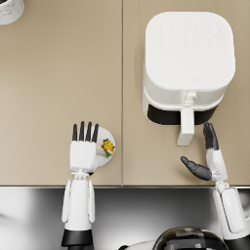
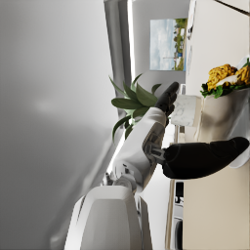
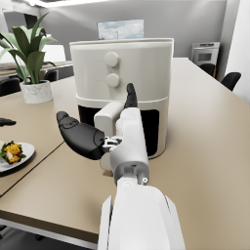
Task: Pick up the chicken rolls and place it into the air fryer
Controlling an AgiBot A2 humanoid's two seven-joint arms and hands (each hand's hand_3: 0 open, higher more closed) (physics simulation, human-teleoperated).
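Head view: left hand [image 1: 83,152] open, flat over the plate [image 1: 109,135] near the bench [image 1: 58,88] front edge; a push could tip the chicken rolls [image 1: 108,147] off.
Left wrist view: rolls uncovered beside the hand; none held.
Right wrist view: right hand [image 3: 100,132] open beside the air fryer [image 3: 122,83] handle; drawer looks closed, needs pull-out room.

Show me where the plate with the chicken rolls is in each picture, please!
Head view: the plate sits low and left of middle, partly under the left hand.
Left wrist view: the plate is at the right edge, food near the top.
Right wrist view: the plate is at the left edge, halfway down.
Shared landmark: the potted plant's white pot, in all three views.
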